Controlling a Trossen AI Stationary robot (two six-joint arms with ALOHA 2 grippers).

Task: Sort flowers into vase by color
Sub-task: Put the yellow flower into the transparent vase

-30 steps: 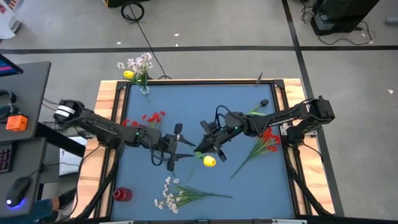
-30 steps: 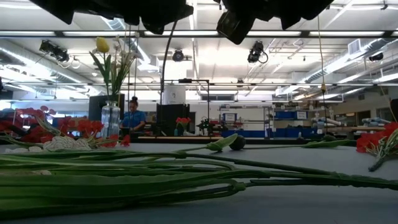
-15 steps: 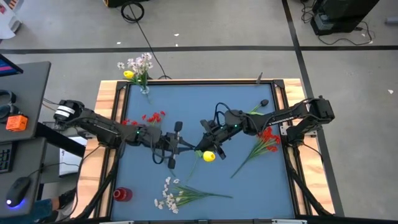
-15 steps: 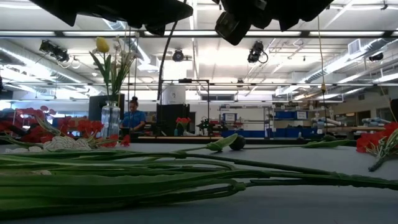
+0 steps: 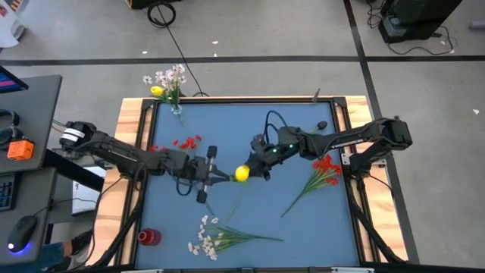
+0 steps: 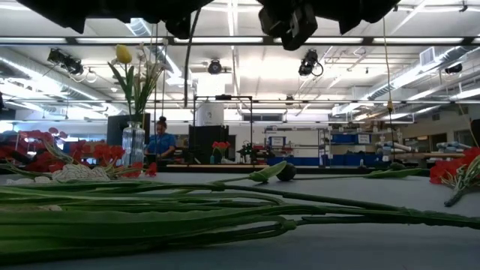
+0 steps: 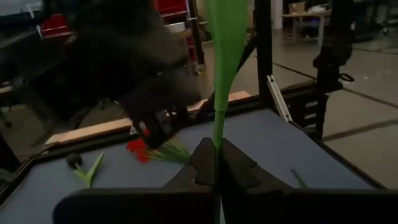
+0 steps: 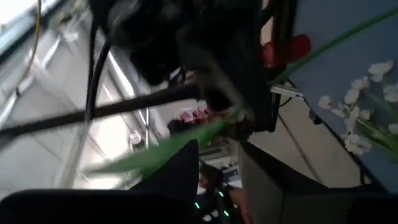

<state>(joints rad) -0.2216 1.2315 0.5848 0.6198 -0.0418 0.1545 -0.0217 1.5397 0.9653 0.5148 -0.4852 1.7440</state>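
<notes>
Gripping the yellow tulip with the left claw, clenched tight on the green stem and hanging above the middle of the blue table. Carrying the yellow bud just ahead of that claw's tips, clear of the table top. Showing, in the left wrist view, the stem rising straight out from between the closed fingers.

Meeting the right claw just past the bud, on the side away from the left claw. Spreading the right claw's fingers apart, released, with a green leaf crossing just beyond the tips and nothing pinched between them.

Hanging with a red sprig lying near the left claw, on the far-edge side of it. Keeping well apart from a white sprig lying on the near-edge side of the left claw.

Reaching in past a second red sprig lying behind the right claw, beside that arm, and a dark bud lying behind it too, toward the far edge.

Standing well apart from both claws, at the far corner behind the left one: a glass vase holding another yellow bud and pale blossoms. Sitting well behind the left claw, at the near corner: a small red object.
</notes>
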